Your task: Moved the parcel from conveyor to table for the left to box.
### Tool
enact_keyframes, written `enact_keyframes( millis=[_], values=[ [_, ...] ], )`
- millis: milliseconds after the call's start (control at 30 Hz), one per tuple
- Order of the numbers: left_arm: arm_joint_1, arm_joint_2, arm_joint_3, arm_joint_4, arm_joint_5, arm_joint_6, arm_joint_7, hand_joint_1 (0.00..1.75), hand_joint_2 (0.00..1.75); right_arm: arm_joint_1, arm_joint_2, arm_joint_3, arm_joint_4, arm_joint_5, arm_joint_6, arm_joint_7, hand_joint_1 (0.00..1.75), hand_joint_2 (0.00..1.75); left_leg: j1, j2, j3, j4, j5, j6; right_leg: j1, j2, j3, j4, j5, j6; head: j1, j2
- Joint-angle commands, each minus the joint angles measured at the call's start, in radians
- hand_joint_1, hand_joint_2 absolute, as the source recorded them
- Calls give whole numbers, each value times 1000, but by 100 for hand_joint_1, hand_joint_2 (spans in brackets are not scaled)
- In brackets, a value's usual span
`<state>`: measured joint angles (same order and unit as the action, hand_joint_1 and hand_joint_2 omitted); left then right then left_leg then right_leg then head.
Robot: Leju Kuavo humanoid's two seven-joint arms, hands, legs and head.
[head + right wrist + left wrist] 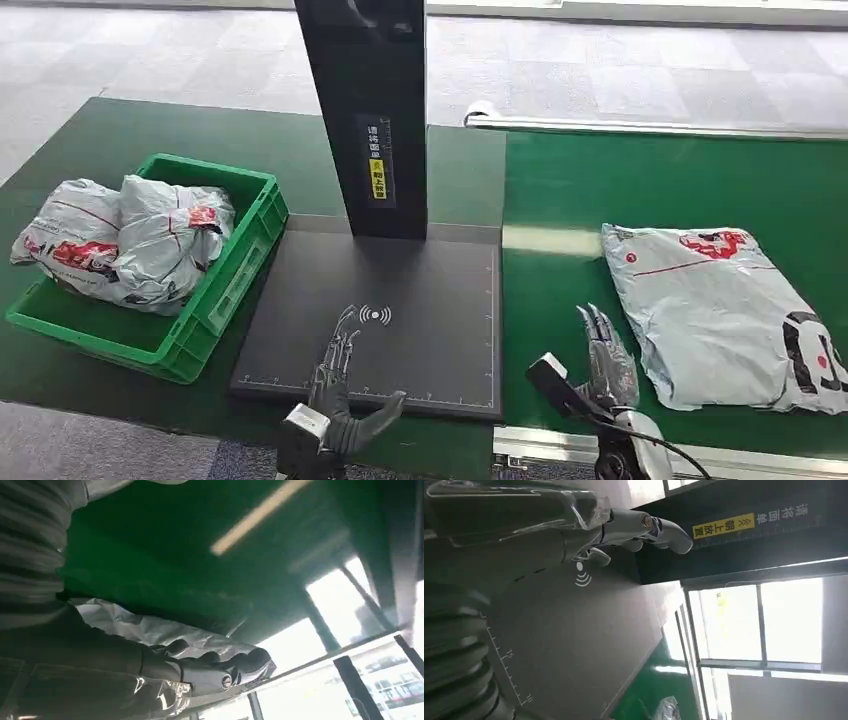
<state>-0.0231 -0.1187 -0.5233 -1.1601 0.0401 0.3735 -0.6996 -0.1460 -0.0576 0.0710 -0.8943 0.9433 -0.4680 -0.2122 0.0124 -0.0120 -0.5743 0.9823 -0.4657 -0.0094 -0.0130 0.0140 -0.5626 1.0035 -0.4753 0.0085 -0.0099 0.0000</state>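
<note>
While nothing is held, the right hand (603,355) is seen with fingers apart above the green conveyor (660,190), just beside the parcel (722,315). The left hand (338,385) is likewise spread, empty, over the dark scanning pad (440,300) on the bench (90,140). The parcel is judged light, soft and slippery; its near edge should be taken. A crumpled grey poly bag with red markings is presented, lying flat.
</note>
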Motion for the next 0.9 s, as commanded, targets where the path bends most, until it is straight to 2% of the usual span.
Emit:
enact_keyframes(
  millis=[33,167,367,533,700,900],
  values=[
    [-22,4,-53,55,6,-12,1,0,175,-125,-38,-27,286,104,-74,69,0,175,0,1,2,-1,0,1,0,0,1,-1,0,0,0,0],
    [-24,1,-52,58,6,-7,1,0,175,-132,-34,-28,293,121,-89,77,0,175,0,1,1,-1,0,1,0,-1,2,-1,0,0,0,0],
    [-19,1,-46,52,0,-2,1,0,175,-148,-39,-16,238,291,-91,188,0,175,0,2,1,0,0,0,0,0,0,0,0,0,0,0],
    [-21,-14,-35,59,-11,2,1,0,175,-176,-38,-82,254,409,-90,274,0,175,-1,2,1,0,0,1,0,0,0,0,0,0,0,0],
    [-28,-27,-25,76,-19,3,1,0,175,-146,-30,-118,196,469,-77,323,0,175,-1,1,0,0,0,1,0,-1,0,-1,0,0,0,0],
    [-10,-21,-24,62,-21,5,1,0,175,-85,-39,-151,136,474,-59,328,0,175,0,-1,1,-1,0,1,0,-3,1,-1,-1,0,0,0]
  ],
)
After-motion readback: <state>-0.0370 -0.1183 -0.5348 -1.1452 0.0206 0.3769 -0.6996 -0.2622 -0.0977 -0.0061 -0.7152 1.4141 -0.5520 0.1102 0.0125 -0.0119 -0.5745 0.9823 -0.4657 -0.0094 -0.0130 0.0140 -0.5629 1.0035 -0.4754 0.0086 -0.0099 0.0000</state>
